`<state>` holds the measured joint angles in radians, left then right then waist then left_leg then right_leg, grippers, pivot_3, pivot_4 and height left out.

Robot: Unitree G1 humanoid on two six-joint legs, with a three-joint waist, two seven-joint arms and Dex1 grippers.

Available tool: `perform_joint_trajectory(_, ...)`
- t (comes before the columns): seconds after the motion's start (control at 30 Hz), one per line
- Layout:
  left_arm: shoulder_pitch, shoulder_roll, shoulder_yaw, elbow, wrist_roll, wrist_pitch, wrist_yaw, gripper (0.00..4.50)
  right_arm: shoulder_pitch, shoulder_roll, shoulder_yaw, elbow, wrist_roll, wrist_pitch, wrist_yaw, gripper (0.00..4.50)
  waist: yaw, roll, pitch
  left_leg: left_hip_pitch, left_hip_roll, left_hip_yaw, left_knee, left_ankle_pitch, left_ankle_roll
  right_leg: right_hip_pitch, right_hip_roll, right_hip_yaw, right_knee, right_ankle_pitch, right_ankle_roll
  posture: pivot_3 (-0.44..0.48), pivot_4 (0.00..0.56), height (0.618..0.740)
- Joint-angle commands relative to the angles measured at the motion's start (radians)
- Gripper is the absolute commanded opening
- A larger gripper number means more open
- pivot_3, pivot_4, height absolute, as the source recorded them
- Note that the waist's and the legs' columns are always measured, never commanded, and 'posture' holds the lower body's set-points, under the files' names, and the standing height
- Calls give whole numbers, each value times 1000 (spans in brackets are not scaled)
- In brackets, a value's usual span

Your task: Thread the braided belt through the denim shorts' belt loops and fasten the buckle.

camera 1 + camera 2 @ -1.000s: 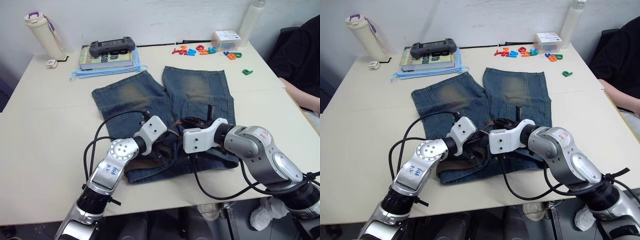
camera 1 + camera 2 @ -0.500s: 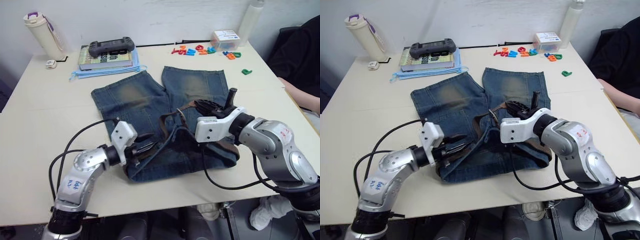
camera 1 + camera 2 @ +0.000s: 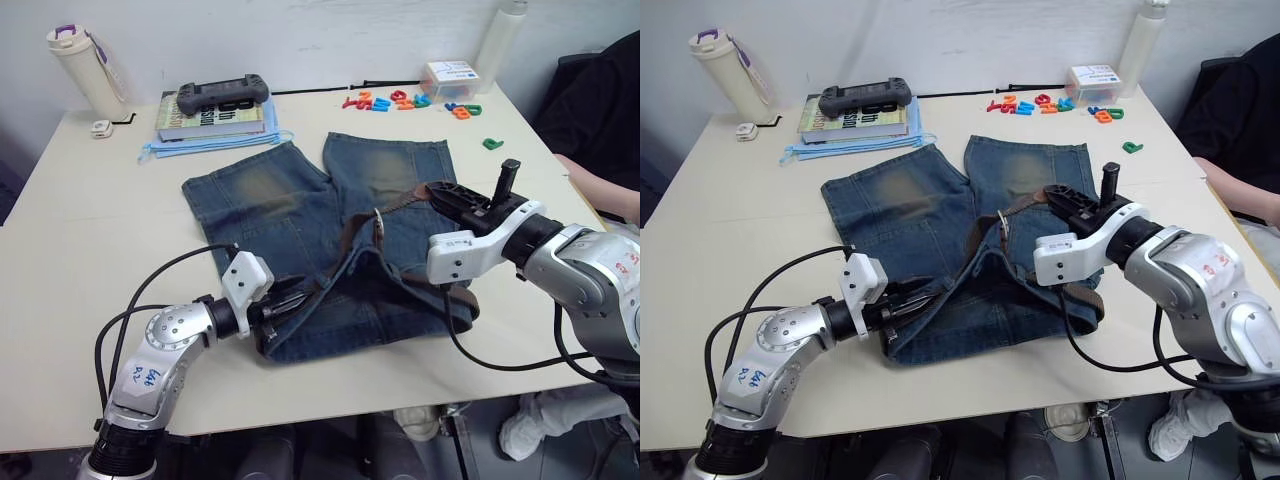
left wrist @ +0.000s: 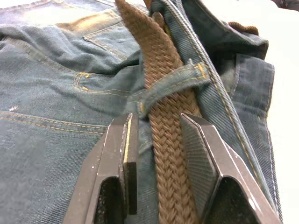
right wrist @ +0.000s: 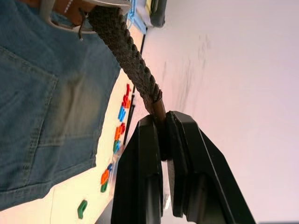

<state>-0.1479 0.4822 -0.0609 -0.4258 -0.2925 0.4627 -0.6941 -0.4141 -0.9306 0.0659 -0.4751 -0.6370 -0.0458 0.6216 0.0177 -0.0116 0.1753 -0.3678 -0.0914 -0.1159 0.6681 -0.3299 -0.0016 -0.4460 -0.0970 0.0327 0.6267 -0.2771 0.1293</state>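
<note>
The denim shorts (image 3: 300, 205) lie flat mid-table, waistband toward me. The braided belt (image 3: 345, 250) runs from the waistband up off the cloth to my right gripper (image 3: 441, 190), which is shut on its tan tip above the right leg. The silver buckle (image 3: 378, 224) hangs on the raised strap. In the right wrist view the fingers (image 5: 145, 154) pinch the belt's end (image 5: 158, 106). My left gripper (image 4: 159, 122) is open at the waistband's left part, one finger on each side of the belt (image 4: 166, 154), just short of a belt loop (image 4: 174, 84) that the strap passes through.
At the back stand a book with a game controller (image 3: 222, 97), blue face masks (image 3: 215, 143), a white bottle (image 3: 85, 65), coloured letters (image 3: 400, 100), a small box (image 3: 450, 75) and a green letter (image 3: 492, 143). A person's arm (image 3: 600, 190) rests at the right edge.
My right gripper has pulled the belt's end up and to the right, away from the waistband. The left arm has drawn back left and now sits astride the belt.
</note>
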Motion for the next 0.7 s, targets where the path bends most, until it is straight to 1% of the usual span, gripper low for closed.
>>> perform_joint_trajectory(0.03, 25, 42, -29, 0, 35, -41, -27, 1690, -25, 16, -51, -24, 4, 25, -1, 0, 2, 0, 0, 0, 0, 0, 0, 0, 0, 0, 0, 0, 0, 0, 0, 0, 150, 707)
perform_joint_trajectory(0.23, 58, 119, -72, 40, 103, -96, -64, 1690, -39, 17, -72, -14, 10, 31, 10, 0, 3, 0, 0, 0, 0, 0, 0, 0, 0, 0, 0, 0, 0, 0, 0, 0, 150, 707)
perform_joint_trajectory(0.37, 88, 153, -89, 62, 124, -134, -87, 1690, -71, -2, -119, 8, 45, 31, 6, 0, 4, 0, 0, 0, -1, 0, 0, 0, 0, 0, 0, 0, 0, 0, 0, 0, 150, 707)
perform_joint_trajectory(0.6, 98, 179, -91, 87, 145, -180, -100, 1690, -102, -27, -160, 33, 74, 34, 11, 0, 4, 0, 0, 0, 0, 0, 0, 0, 1, 0, -1, 0, 0, 0, 0, 0, 150, 707)
perform_joint_trajectory(0.7, 117, 208, -69, 102, 141, -207, -122, 1690, -105, -47, -180, 52, 74, 29, 4, 0, 4, 0, 0, 0, 0, 0, 0, 0, 1, 0, -1, 0, 0, 0, 0, 0, 150, 707)
